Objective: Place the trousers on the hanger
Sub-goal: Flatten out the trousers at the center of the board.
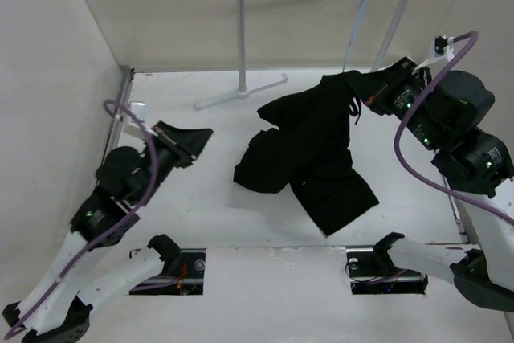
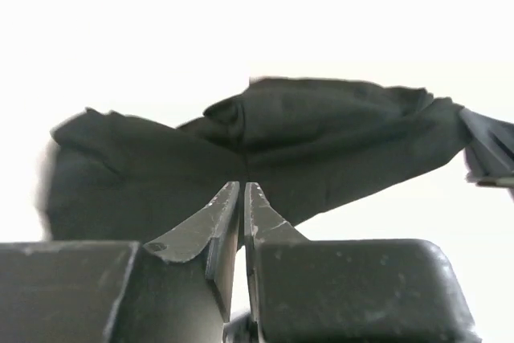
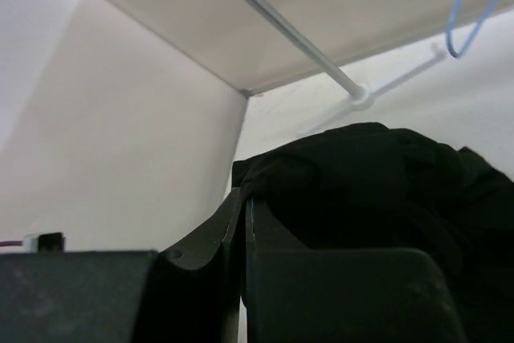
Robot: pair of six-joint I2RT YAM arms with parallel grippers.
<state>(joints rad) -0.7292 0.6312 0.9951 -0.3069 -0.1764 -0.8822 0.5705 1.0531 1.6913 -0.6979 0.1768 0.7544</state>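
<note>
White walls [image 1: 48,78] are standing round the white tabletop [image 1: 201,206]. On the left, the left pincer [image 1: 197,140] is pressing its tips together on nothing, apart from the black trousers [image 1: 309,158], which are hanging from the right pincer. A white rack [image 1: 241,38] is standing at the back, and a blue hanger [image 1: 360,18] is hanging from its bar. On the right, the right pincer [image 1: 363,87] is pinching the trousers' top edge.

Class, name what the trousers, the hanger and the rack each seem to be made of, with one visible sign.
Trousers: soft matte black cloth, possibly knit; it folds and slumps in creases.
Hanger: thin pale-blue wire, probably coated metal; it is very slender and bent into a curve.
Rack: smooth white tube, metal or plastic; the look does not settle which.
</note>
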